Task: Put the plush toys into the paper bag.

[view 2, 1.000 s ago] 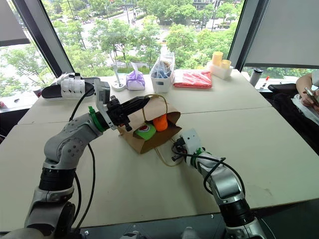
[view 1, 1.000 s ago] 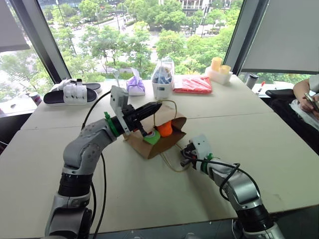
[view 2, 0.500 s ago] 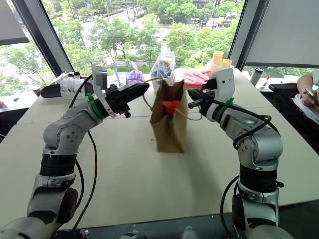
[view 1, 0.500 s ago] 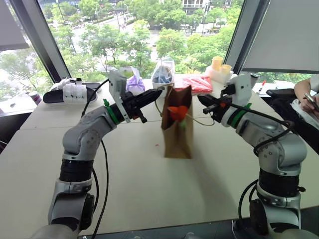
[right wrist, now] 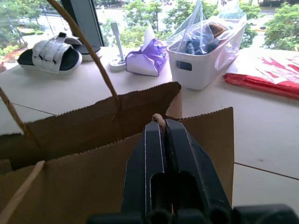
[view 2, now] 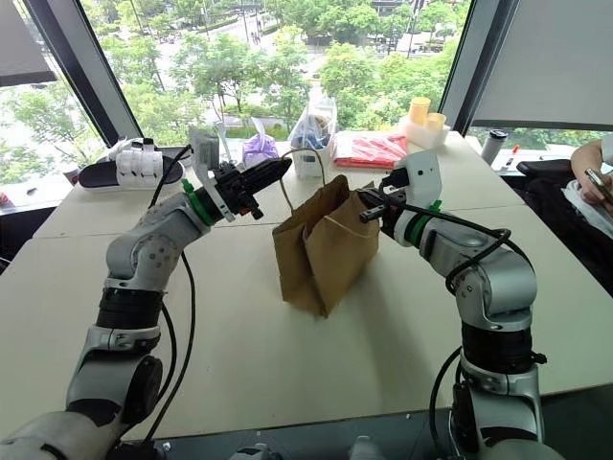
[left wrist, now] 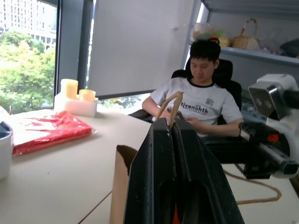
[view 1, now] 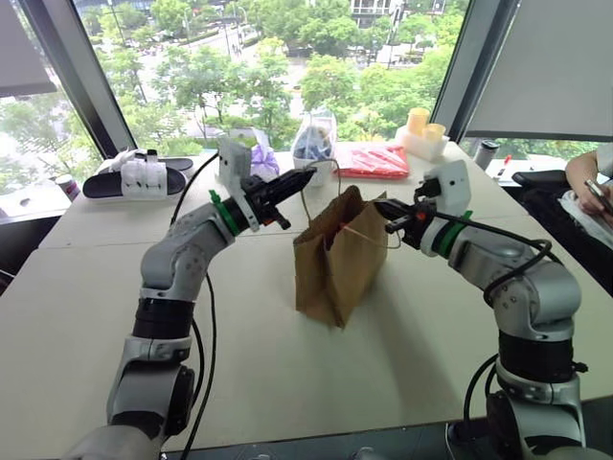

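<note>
Window-side beige table [view 1: 115, 316], paper bag [view 1: 335, 259] upright, left gripper [view 1: 305, 176] and right gripper [view 1: 380, 205] clenching twine handles

Paper bag [view 1: 335, 259] now upright, lifted

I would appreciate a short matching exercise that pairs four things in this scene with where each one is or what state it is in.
Things:
1. brown kraft paper bag
2. left tool
3. flat red plastic packet
4. purple tied pouch

States or places:
A. lying flat near the window
B. shut on a twine handle
C. standing upright mid-table
D. beside the white tub

Pairs: 1-C, 2-B, 3-A, 4-D
</note>
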Controlling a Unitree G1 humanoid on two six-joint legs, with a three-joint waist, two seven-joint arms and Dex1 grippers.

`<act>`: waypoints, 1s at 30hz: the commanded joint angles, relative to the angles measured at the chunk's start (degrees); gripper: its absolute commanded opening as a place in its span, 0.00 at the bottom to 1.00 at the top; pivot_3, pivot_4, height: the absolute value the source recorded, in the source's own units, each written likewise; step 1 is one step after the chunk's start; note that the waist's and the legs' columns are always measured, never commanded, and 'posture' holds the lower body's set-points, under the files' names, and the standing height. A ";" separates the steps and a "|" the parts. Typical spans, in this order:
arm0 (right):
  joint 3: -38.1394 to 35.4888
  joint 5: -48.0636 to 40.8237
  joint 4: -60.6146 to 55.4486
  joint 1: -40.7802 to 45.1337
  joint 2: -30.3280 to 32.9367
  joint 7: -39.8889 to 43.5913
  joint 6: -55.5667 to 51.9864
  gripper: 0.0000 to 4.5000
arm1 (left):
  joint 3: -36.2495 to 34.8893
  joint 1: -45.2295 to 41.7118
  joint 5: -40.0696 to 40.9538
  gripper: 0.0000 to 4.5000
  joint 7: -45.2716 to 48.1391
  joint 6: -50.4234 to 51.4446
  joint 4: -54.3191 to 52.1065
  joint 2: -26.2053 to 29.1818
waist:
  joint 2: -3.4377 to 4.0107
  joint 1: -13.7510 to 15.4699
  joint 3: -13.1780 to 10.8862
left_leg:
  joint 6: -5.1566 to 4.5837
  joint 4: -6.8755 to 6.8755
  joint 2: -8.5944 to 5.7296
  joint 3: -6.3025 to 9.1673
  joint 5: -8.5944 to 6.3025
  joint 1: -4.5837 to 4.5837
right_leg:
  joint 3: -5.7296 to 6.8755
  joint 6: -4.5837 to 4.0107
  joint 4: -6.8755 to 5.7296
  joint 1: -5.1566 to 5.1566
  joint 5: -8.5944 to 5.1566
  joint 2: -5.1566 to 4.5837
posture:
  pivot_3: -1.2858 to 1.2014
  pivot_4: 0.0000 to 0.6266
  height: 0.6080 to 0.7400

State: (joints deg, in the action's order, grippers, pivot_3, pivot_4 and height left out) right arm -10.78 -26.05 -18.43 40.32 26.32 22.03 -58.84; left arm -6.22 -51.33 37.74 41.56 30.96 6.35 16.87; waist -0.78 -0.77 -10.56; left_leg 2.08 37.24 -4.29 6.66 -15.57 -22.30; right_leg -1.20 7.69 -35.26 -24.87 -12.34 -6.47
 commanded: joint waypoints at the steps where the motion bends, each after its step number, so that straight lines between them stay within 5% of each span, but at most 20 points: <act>1: -1.95 -1.40 -3.03 0.76 1.48 -0.03 0.05 0.01 | -0.24 -1.32 0.19 0.00 0.64 -0.37 -2.72 0.49 | 0.00 -0.03 0.00 | 0.00 -0.01 0.00 0.00 0.00 0.00 | 0.00 0.00 0.00 0.00 0.00 0.00 | 0.52 0.24 1.00; 12: 0.75 -2.28 -4.99 -1.23 1.05 -0.43 0.52 0.01 | 4.25 3.82 -5.30 0.00 4.08 -2.08 -2.87 2.64 | 0.00 -0.06 0.00 | 0.00 0.00 0.00 -0.01 0.00 0.00 | 0.00 0.00 -0.05 -0.02 0.00 0.00 | 0.52 0.24 1.00; 14: 0.93 -2.97 -5.93 -1.02 1.01 -0.24 0.18 0.00 | 3.94 4.28 -5.17 0.13 3.94 -1.15 -2.94 3.33 | 0.00 -0.06 0.00 | 0.00 0.01 0.00 0.00 0.00 0.00 | 0.00 0.00 -0.05 -0.03 0.00 0.00 | 0.52 0.24 1.00; 17: 0.15 -4.82 -7.68 -0.16 1.65 0.44 -0.56 0.21 | 1.84 4.49 -2.94 0.42 3.27 0.87 -3.59 4.24 | 0.00 -0.07 0.00 | 0.00 0.00 0.00 0.01 0.00 0.00 | 0.00 0.00 -0.05 -0.03 0.00 0.00 | 0.52 0.24 1.00; 22: -2.46 -7.08 -8.12 2.69 3.32 0.08 -1.42 0.77 | -1.05 5.74 -0.76 0.96 2.26 3.75 -6.62 6.56 | 0.00 -0.12 0.00 | -0.02 0.00 0.01 0.00 -0.01 0.00 | 0.00 0.00 -0.06 -0.04 0.00 0.00 | 0.52 0.24 1.00; 24: -3.51 -7.80 -7.72 3.66 4.01 -0.22 -1.65 0.99 | -1.54 6.55 -0.49 1.00 2.01 4.59 -7.95 7.64 | 0.00 -0.15 0.00 | -0.01 -0.02 0.02 0.00 -0.01 0.00 | -0.01 0.00 -0.05 -0.05 0.00 0.00 | 0.52 0.24 1.00; 30: -12.09 -9.32 -5.78 5.65 7.39 -3.96 -4.73 0.99 | -7.33 12.46 5.05 1.00 0.17 11.01 -14.72 12.39 | 0.00 0.07 0.00 | -0.02 -0.02 0.03 0.00 -0.01 0.00 | -0.02 0.00 -0.05 -0.05 0.00 -0.01 | 0.52 0.24 1.00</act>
State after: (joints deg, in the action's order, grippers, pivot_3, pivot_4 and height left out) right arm -18.96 -34.47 -23.36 45.28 32.69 19.47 -62.68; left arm -10.89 -39.59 40.77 42.24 40.90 -5.32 27.76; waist -0.78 -0.70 -10.56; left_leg 2.06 37.22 -4.26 6.67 -15.58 -22.30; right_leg -1.21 7.69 -35.32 -24.91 -12.34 -6.48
